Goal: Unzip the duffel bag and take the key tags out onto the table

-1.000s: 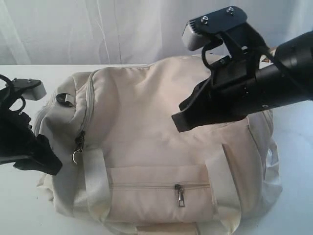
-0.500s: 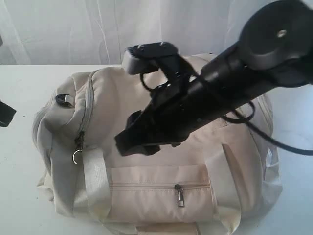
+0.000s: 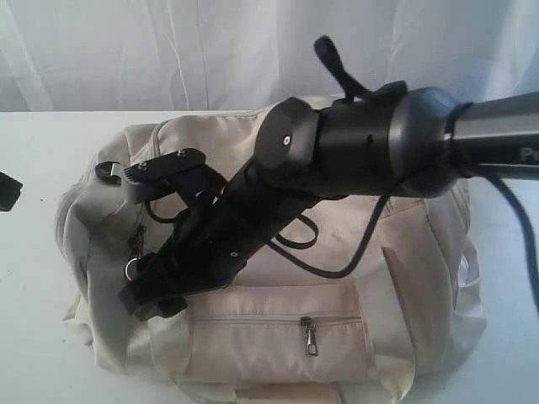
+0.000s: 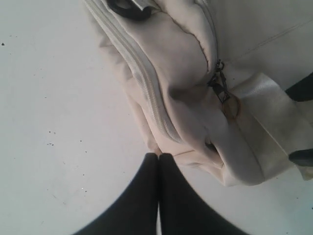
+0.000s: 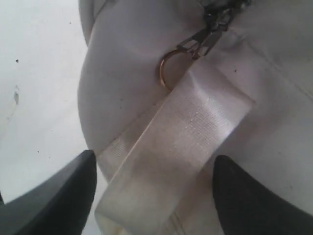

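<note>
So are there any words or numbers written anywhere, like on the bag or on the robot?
Only the start of a word can be read, on the robot.
On the cream fabric duffel bag: no print, brand tag or number shows.
On the silver tube of the right arm: small pale letters "Pi" at the picture's edge, the rest of the word cut off.

A white curtain [image 3: 168, 50] hangs across the whole background of the exterior view, from one edge to the other; its cloth is pale and bright, and looks thin. It falls in long, loose folds, plainest left of the middle, where several narrow creases run nearly straight down; at the far left one fold slants; toward the right the cloth turns a shade greyer and smoother.
</note>
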Action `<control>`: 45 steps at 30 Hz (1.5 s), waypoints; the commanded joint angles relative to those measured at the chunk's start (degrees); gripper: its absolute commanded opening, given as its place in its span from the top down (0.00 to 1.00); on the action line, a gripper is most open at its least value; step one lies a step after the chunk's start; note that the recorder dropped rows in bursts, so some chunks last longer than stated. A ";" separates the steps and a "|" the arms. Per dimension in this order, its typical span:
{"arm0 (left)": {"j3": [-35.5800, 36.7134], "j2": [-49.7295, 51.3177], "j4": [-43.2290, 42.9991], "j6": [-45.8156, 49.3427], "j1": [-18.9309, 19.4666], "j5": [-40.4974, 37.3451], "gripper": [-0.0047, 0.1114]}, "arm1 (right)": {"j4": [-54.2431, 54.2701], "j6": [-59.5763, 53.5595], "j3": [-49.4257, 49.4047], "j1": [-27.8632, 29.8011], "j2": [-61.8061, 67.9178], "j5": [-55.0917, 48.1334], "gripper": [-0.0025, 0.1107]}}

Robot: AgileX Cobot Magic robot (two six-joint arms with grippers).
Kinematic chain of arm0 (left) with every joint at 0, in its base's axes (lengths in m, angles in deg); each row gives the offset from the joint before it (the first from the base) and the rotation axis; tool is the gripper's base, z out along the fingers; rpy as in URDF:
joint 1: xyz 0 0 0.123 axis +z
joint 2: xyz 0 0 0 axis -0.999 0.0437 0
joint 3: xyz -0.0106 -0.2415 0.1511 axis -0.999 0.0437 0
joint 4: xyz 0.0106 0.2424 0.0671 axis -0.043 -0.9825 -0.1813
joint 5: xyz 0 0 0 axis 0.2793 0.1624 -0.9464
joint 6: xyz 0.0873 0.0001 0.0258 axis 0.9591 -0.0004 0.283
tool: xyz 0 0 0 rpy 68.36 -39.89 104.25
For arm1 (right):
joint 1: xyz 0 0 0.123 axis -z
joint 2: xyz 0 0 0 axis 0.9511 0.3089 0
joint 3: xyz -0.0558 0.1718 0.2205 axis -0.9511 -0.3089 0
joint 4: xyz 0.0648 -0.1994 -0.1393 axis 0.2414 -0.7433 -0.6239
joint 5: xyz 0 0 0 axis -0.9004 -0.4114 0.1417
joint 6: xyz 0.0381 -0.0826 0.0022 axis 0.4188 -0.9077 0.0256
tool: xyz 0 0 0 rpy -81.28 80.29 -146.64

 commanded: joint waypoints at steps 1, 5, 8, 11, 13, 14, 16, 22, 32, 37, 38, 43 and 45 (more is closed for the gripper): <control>0.36 -0.44 0.82 -0.68 0.02 -0.27 0.96 | 0.31 -0.66 1.15 -0.40 2.32 1.64 0.42; 0.36 -0.44 0.82 -0.68 0.02 -0.27 0.96 | 0.31 -0.66 1.15 -0.40 2.89 1.87 0.55; 0.36 -0.44 0.82 -0.68 0.02 0.18 0.96 | 0.08 -0.66 1.45 -0.28 2.75 0.65 0.79; 0.57 -0.34 0.82 -0.56 0.02 0.31 0.96 | -1.50 -0.66 2.49 -0.06 1.42 -2.23 0.98; 1.34 -0.34 0.82 -0.56 0.02 1.23 0.96 | -3.04 -0.66 2.92 0.05 -0.13 -4.01 0.98; 1.99 -0.34 0.82 -0.56 0.02 1.92 0.96 | -3.92 -0.49 3.16 0.27 -1.43 -4.94 0.98; 3.18 -0.34 0.82 -0.56 0.02 2.62 0.96 | -5.39 -0.37 3.16 0.59 -3.38 -6.10 0.98; 4.52 -0.34 2.20 0.15 -0.08 6.20 0.96 | -9.35 2.14 3.16 1.08 -9.88 -7.59 0.98; 7.81 -0.34 19.59 39.06 -3.58 5.14 0.96 | -9.84 2.39 2.91 1.08 -12.43 -7.59 0.98; 12.92 -0.34 20.69 51.49 -5.25 8.58 0.85 | -10.13 2.84 2.69 1.08 -12.43 -7.47 0.98; 13.47 -0.34 20.81 52.46 -5.62 9.28 0.81 | -10.22 3.16 2.69 1.08 -12.43 -7.47 0.98; 15.02 -0.34 21.71 59.34 -7.23 12.51 0.55 | -10.39 3.26 2.69 1.08 -12.43 -7.47 0.98; 15.85 -0.34 22.12 61.69 -7.41 14.64 0.51 | -10.39 3.26 2.69 1.08 -12.43 -7.47 0.98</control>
